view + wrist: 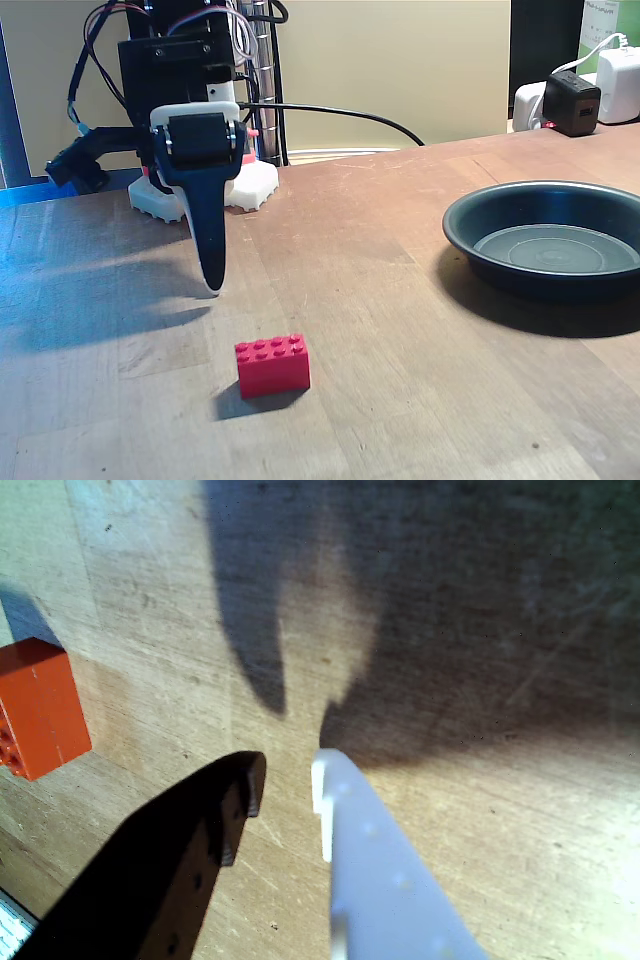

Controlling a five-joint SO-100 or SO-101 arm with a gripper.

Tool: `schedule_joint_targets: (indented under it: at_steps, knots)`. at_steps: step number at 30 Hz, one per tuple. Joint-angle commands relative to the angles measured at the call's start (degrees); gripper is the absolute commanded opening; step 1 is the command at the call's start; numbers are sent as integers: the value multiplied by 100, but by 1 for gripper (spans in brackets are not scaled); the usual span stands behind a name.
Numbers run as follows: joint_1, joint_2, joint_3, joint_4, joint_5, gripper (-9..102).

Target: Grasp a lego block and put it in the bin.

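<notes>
Fixed view: the arm's claw [211,283] points down at the wooden table [380,300], its tip hanging just above the wood. From this side the two fingers line up, one behind the other, so the gap does not show here. The red lego block [272,364] lies on the table in front of the claw, near it but not touching. It has two rows of four bumps on top. The bin [500,245], a round dark pan, sits well apart on the right, and the picture's right edge cuts off part of it. Its inside looks bare as far as I can see. Behind it stand white and black plugs [572,100] and a green and white box [610,25]; any writing there is too small to read.

In the wrist view the claw [290,780] is loose, with a narrow gap between the black finger [190,850] and the white finger [385,880], and nothing held between them. The lego block [38,720] sits at the left edge, partly cut off, beside the black finger and apart from it. Big dark shadows cover the top of the table [500,810], so the wood there is hard to make out.
</notes>
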Motion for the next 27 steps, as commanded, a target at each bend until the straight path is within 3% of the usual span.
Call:
schedule_joint_targets:
  at_steps: [1, 13, 23, 27]
  knots:
    - [-26, 9, 299, 18, -44, 0]
    - [-26, -70, -264, 53, -44, 0]
    - [-26, -88, -1705, 1424, -44, 0]
    - [-70, -79, -1758, 1494, -105, 0]
